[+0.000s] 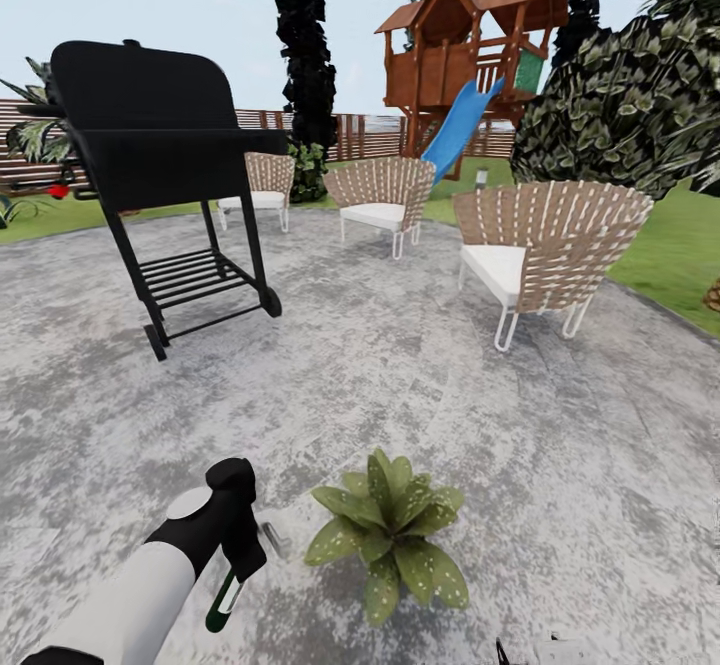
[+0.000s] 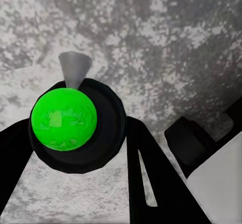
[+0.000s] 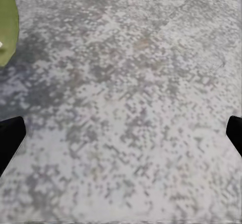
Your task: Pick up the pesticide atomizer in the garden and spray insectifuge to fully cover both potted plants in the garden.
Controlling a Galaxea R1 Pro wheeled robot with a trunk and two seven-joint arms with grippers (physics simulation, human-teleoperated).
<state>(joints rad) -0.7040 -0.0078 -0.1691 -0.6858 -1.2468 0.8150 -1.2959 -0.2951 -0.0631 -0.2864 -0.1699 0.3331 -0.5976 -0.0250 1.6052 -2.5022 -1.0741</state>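
Just to the right of the left gripper [image 1: 238, 555], a potted plant [image 1: 388, 535] sits on the stone patio [image 1: 420, 365], its leaves dotted with whitish insectifuge [image 1: 432, 567] specks. The left gripper's fingers clamp the pesticide atomizer [image 2: 75, 123], whose grey nozzle [image 2: 74, 68] points sideways toward the plant. The right gripper [image 3: 121, 133] hangs over bare patio, fingers spread wide, a green leaf [image 3: 7, 24] off to one side.
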